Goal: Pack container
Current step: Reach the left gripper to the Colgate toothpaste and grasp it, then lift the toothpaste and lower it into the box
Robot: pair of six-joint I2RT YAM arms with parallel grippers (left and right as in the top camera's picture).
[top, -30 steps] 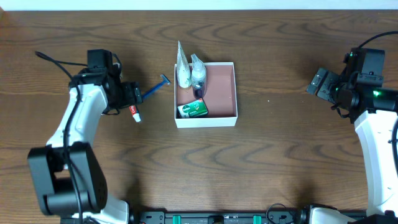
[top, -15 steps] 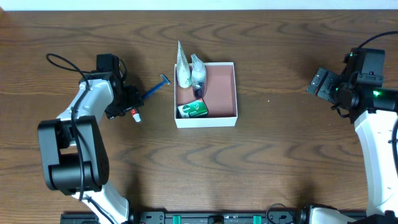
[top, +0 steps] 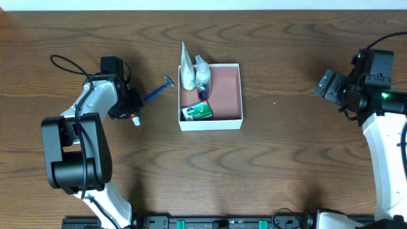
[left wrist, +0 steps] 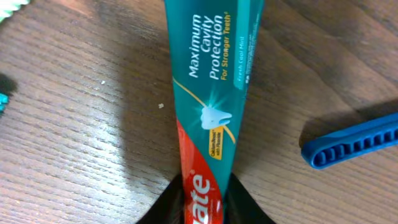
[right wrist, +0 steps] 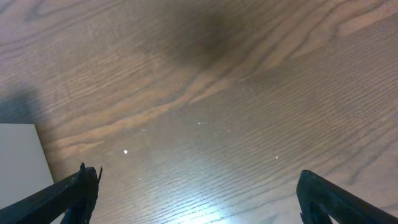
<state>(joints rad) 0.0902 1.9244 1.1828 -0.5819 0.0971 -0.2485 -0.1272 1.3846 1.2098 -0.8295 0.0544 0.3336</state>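
The container (top: 229,118), a shallow white box with a pinkish floor, sits at the table's middle. It holds a green packet (top: 197,112) and two white bottles (top: 189,77) leaning on its left wall. A teal and red toothpaste tube (left wrist: 208,93) lies on the wood left of the box, its white cap (top: 135,119) showing in the overhead view. My left gripper (top: 129,108) (left wrist: 205,208) is shut on the tube, both dark fingers pressed to its sides. My right gripper (top: 331,86) (right wrist: 199,199) hangs open over bare wood at the far right.
A blue razor (top: 159,89) (left wrist: 351,149) lies on the table between the left gripper and the box. A corner of the white box (right wrist: 18,165) shows at the left edge of the right wrist view.
My left gripper has closed onto the toothpaste tube and shifted slightly right. The right arm has not moved.
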